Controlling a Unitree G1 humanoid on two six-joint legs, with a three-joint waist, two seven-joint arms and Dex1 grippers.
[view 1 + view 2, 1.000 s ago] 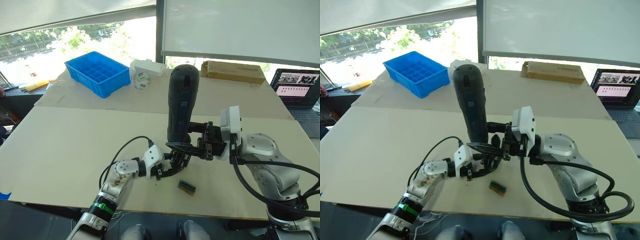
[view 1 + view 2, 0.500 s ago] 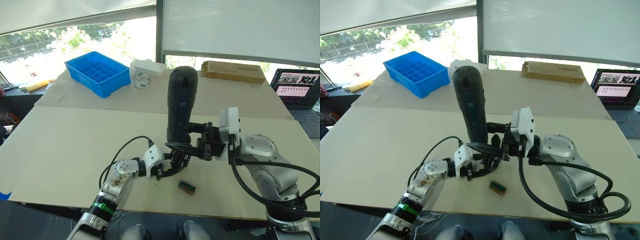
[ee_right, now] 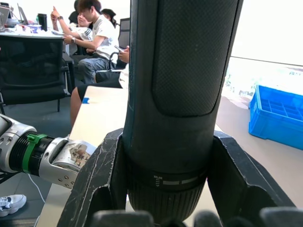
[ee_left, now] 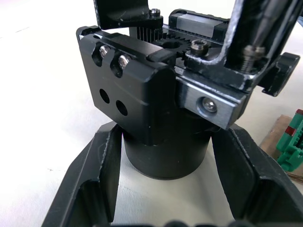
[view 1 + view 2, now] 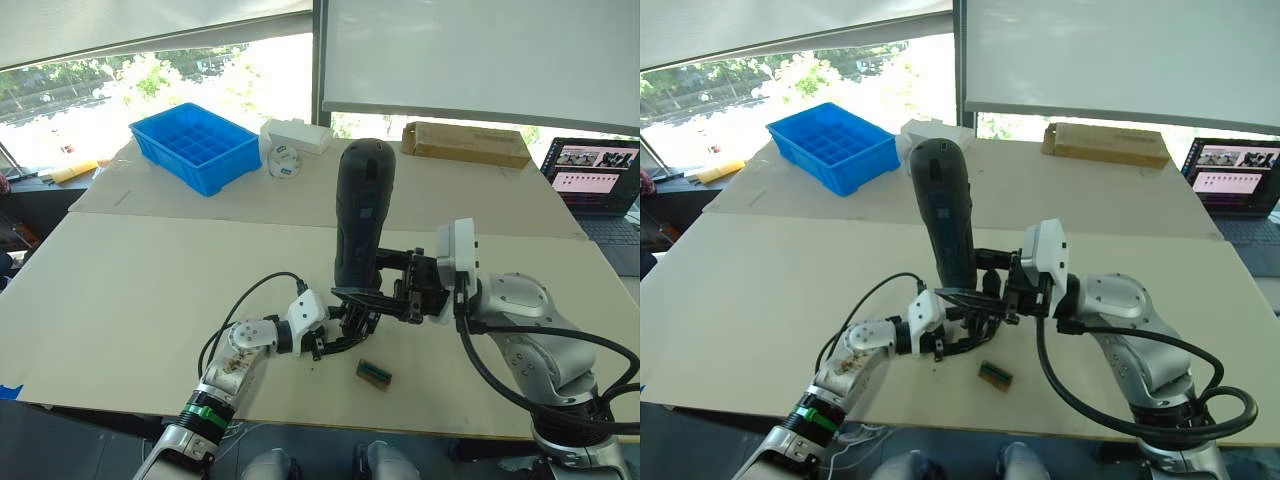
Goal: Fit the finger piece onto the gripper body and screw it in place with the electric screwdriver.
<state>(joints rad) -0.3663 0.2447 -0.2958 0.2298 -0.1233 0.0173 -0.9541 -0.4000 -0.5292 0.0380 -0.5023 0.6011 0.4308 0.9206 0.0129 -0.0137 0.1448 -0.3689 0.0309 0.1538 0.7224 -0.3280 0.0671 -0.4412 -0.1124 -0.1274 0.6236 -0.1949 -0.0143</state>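
A pale tabletop (image 5: 140, 290) runs out toward bright windows, with a second table pushed against its far edge. On the near part, just right of centre, the left gripper (image 5: 335, 335) has its two fingers (image 4: 102, 189) closed around the round base of the gripper body (image 4: 142, 109), which stands on the table. The right gripper (image 5: 385, 290) clamps the lower barrel of the electric screwdriver (image 5: 358, 215), held upright and slightly tilted directly above the body. The screwdriver's bit and the spot where it meets the body are hidden behind the fingers, and the finger piece cannot be made out separately among the black parts. A small green-and-tan block (image 5: 374, 374) lies just near and right of the body. On the far table sit a blue compartment tray (image 5: 195, 146), whose cells look bare, a white box (image 5: 296, 136), a roll of tape (image 5: 284, 161) and a long cardboard box (image 5: 466, 144); a laptop (image 5: 598, 180) is cut off at the right edge.
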